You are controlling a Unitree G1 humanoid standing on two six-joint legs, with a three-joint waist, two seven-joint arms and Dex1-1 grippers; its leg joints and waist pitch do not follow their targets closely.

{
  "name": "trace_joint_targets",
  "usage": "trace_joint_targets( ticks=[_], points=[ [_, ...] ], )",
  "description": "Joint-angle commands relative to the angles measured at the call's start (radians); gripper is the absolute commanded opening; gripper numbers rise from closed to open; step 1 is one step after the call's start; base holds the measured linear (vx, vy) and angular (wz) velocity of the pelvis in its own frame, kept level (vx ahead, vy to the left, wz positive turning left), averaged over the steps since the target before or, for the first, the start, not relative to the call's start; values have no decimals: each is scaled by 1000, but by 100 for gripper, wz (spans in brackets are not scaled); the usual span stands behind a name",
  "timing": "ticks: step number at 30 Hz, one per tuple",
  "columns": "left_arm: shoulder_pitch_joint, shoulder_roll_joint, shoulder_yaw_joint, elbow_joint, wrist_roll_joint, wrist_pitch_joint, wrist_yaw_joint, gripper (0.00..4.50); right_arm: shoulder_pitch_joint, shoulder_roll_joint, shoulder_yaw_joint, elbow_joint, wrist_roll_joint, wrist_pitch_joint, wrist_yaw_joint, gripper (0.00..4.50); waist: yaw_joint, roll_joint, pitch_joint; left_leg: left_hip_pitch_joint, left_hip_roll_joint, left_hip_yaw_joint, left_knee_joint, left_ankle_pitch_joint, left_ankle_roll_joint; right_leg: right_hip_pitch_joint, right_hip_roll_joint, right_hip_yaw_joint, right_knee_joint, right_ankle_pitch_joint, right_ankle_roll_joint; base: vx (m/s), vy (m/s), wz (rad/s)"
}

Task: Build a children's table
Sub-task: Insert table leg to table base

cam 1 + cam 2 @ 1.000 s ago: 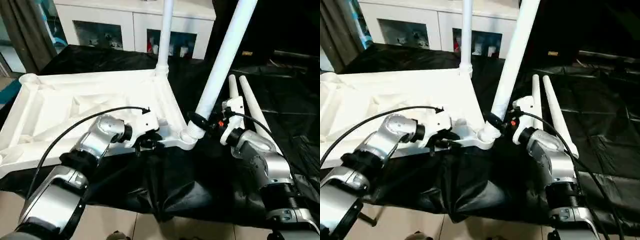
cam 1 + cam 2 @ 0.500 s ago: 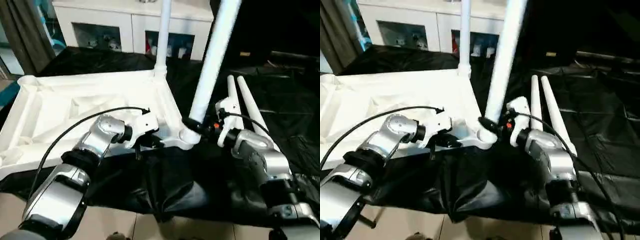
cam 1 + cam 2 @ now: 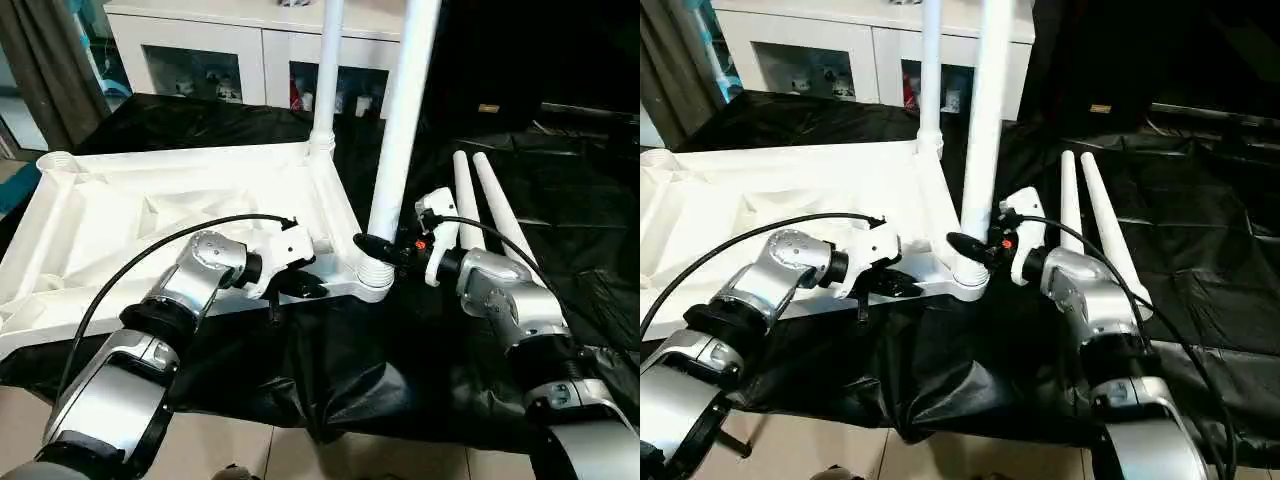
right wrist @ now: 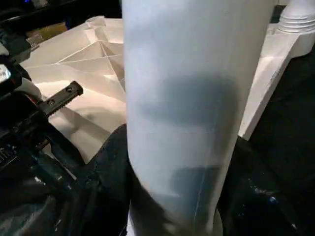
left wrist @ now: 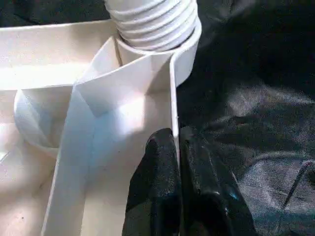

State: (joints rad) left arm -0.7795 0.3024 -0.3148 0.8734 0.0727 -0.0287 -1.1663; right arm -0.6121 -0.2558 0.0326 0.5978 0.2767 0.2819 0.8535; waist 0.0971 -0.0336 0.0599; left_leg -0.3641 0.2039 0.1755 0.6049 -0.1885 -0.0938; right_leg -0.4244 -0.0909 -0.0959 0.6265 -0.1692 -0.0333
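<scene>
The right gripper (image 3: pixel 385 250), clamped on the leg (image 3: pixel 400 130), has swung it from tilted to nearly upright in the near corner socket (image 3: pixel 372 280) of the upturned tabletop (image 3: pixel 150 215), whose near rim the left gripper (image 5: pixel 178 162) pinches, so threading can likely begin.

Two upright legs block the tabletop's (image 3: pixel 150 200) right edge: one at the far corner (image 3: pixel 327 70), one at the near corner socket (image 3: pixel 400 120), with the right gripper (image 3: pixel 385 250) wrapped round its base. The left gripper (image 5: pixel 178 162) pinches the near rim. Two loose legs (image 3: pixel 485 200) lie just right. The ribbed underside stays open to reach, black cloth (image 3: pixel 560 180) beyond too.
</scene>
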Motion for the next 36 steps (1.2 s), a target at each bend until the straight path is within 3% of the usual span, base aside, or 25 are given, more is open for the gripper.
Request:
trace_joint_targets(
  ticks=[1,7,11,16,17,18,22,23,25,26,27,31,36],
  points=[
    [7,-13,27,-17,-45,-25,-20,0,11,-8,27,55,-44,14,-9,188,4,-8,-78,0,23,-2,-68,-116,58,76,-62,54,-71,-171,-193,0,0,0],
    [10,-14,37,-20,-47,-19,-23,0,5,1,20,86,-42,-3,-11,188,0,-7,-76,1,24,-2,-70,-141,53,74,-63,53,-77,-215,-186,0,0,0],
    [8,-20,55,-13,-54,-19,0,0,30,13,-42,111,7,-20,-21,188,-1,-5,-74,6,25,-4,-73,-169,45,74,-65,53,-82,-261,-178,0,0,0],
    [2,-21,66,-3,-54,-19,18,0,89,27,-81,117,39,-47,-36,188,1,0,-77,6,25,-3,-73,-152,54,76,-64,54,-78,-195,-198,0,0,0],
    [1,-21,66,-3,-54,-19,20,0,99,29,-85,117,41,-54,-36,188,2,0,-76,6,26,-3,-74,-157,53,75,-64,53,-79,-200,-199,0,0,0],
    [0,-20,67,0,-53,-19,20,0,111,35,-93,121,45,-63,-40,188,3,6,-75,7,25,-4,-74,-167,52,75,-65,53,-80,-214,-197,0,0,0],
    [-6,-20,70,11,-50,-23,25,0,153,58,-130,128,70,-98,-53,188,4,6,-74,9,25,-5,-77,-192,45,75,-64,52,-88,-254,-185,0,0,0],
    [-9,-21,73,14,-50,-24,28,0,165,65,-140,129,79,-106,-56,188,6,13,-74,11,25,-6,-78,-197,43,75,-65,52,-87,-256,-187,0,0,0],
    [-14,-26,80,22,-47,-26,39,0,189,77,-156,130,90,-124,-65,188,5,9,-74,13,26,-6,-81,-205,42,75,-64,51,-88,-253,-190,0,0,0],
    [-17,-26,81,25,-46,-27,41,0,197,80,-157,129,91,-131,-66,188,6,19,-73,14,27,-7,-82,-214,41,73,-64,51,-90,-258,-191,0,0,0],
    [-21,-26,82,31,-43,-29,46,0,210,82,-152,126,86,-144,-69,188,4,14,-72,16,27,-5,-83,-227,40,74,-63,50,-95,-265,-190,0,0,0],
    [-27,-24,81,43,-38,-36,50,0,246,77,-105,100,29,-211,-69,188,6,19,-73,16,26,-7,-85,-234,42,76,-66,50,-99,-284,-180,0,0,0],
    [-28,-25,80,45,-36,-38,51,0,259,87,-107,77,31,-232,-66,188,5,20,-73,15,26,-9,-88,-239,43,76,-66,50,-102,-315,-166,0,0,0]
  ],
)
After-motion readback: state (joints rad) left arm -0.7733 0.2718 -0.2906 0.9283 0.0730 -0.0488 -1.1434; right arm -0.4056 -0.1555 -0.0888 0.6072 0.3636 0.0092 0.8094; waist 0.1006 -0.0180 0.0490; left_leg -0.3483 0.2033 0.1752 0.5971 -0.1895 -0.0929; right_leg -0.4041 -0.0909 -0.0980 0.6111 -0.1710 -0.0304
